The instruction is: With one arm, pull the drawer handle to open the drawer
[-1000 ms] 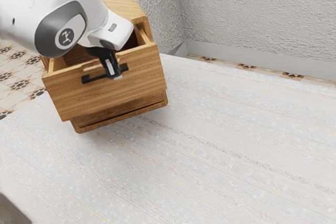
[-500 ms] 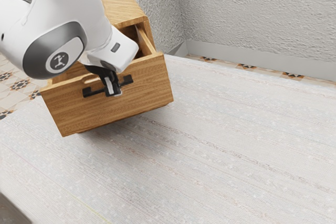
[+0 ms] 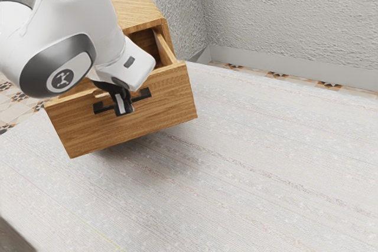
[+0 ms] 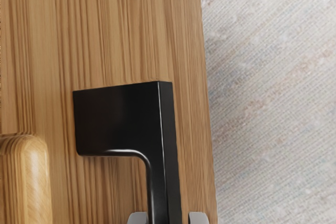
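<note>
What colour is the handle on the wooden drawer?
Black. The flat bar-shaped handle shows best in the wrist view.

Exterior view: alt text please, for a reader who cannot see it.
A white robot arm has its black gripper shut on the black handle of a wooden drawer, which stands partly out of its cabinet. The cabinet sits on a pale table.

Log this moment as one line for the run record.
hand: shut on black bar handle | light wooden drawer: partly out of wooden cabinet | cabinet: on pale grey table
</note>
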### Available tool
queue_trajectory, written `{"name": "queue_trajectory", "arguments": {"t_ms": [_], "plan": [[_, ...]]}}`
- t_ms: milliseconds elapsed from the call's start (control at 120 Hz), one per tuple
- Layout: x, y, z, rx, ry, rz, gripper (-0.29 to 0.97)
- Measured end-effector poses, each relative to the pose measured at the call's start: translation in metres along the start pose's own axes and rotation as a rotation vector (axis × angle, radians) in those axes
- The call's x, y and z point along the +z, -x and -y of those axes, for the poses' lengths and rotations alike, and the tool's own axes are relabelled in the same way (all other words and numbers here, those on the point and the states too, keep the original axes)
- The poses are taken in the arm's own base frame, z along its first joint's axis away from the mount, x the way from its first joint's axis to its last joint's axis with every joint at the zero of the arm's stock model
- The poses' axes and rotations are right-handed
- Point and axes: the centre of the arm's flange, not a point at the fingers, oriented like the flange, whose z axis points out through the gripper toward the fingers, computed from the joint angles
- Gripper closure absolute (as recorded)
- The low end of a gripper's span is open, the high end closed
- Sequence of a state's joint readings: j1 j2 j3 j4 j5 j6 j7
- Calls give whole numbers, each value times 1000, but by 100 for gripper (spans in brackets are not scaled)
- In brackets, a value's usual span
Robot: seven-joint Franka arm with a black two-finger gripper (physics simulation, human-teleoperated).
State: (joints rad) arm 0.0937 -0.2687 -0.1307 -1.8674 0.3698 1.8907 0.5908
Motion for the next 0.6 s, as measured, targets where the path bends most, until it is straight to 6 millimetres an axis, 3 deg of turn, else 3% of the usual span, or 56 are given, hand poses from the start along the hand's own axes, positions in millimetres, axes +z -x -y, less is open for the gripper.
{"name": "queue_trajectory", "arguments": {"t_ms": [117, 267, 317, 367, 417, 450, 517, 600], "plan": [[-1, -2, -2, 1, 1, 0, 66], [-13, -7, -8, 14, -10, -11, 45], [-36, -11, -13, 23, -28, -27, 39], [-75, -10, -10, 20, -53, -51, 35], [-121, -4, 5, -10, -44, -87, 28], [-137, 7, 24, -51, 4, -99, 24], [-126, 15, 47, -85, 140, -80, 17], [-119, 22, 48, -70, 257, -58, 11]]}}
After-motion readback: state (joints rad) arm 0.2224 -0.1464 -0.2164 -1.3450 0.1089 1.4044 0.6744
